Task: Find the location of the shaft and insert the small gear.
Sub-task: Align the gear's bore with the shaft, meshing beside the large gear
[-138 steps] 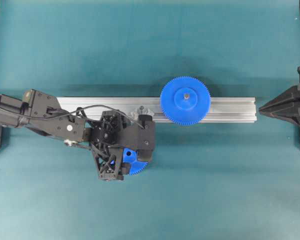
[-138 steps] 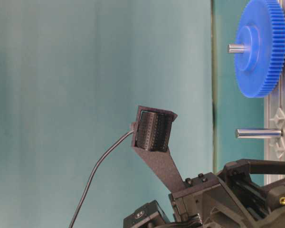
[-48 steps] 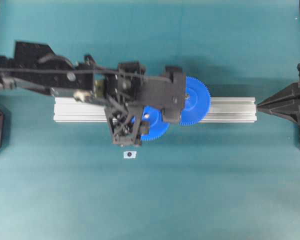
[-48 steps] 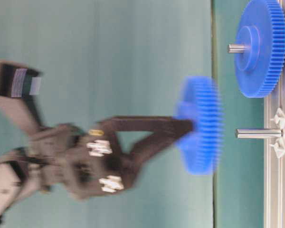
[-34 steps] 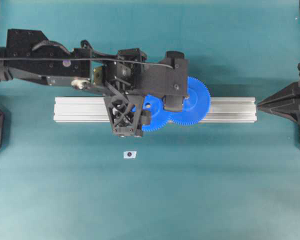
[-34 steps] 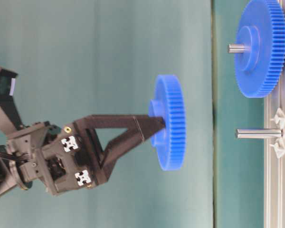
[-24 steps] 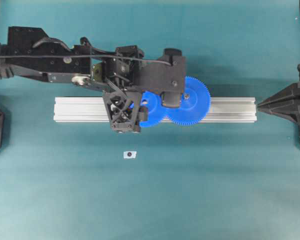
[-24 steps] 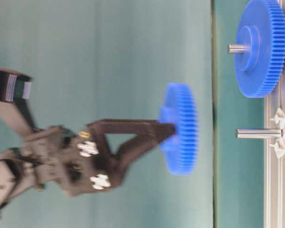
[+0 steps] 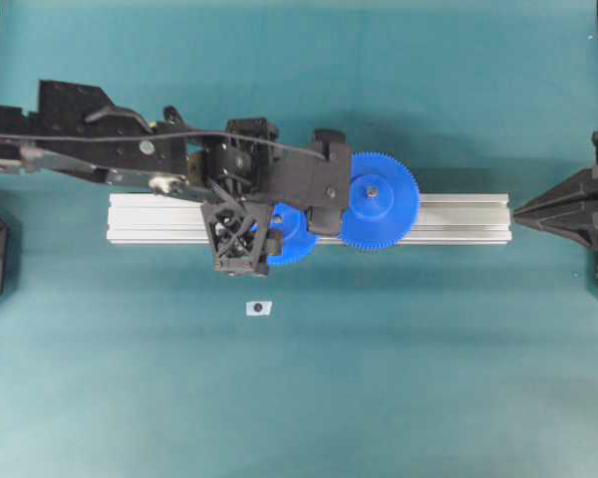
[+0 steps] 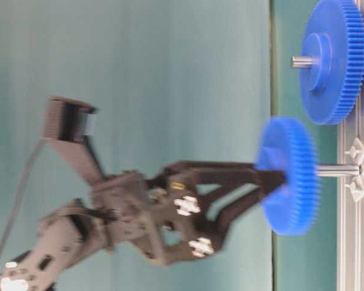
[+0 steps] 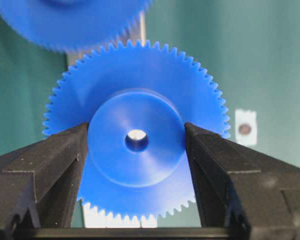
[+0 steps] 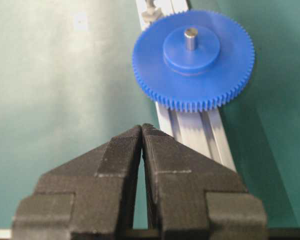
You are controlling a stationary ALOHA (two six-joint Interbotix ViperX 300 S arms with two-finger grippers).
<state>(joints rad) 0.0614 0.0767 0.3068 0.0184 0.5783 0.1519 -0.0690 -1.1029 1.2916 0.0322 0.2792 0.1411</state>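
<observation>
Table-level view: small gear (image 10: 289,176) held by hub in left gripper (image 11: 136,142) jaws, apparently threaded onto shaft (image 10: 338,171); bore coaxial. Right gripper (image 12: 141,134) jaws closed, far off.

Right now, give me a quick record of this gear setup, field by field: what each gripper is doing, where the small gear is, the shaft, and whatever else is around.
left gripper: shut on the small gear's hub
small gear: held flat, hole lined up with the shaft, at its tip; seating unclear
shaft: sticks out of the aluminium rail, partly hidden by the gear
larger blue gear: already on its own pin, on the rail
right gripper: shut, empty, away from the gears
white square with black dot: on the table, near the rail
</observation>
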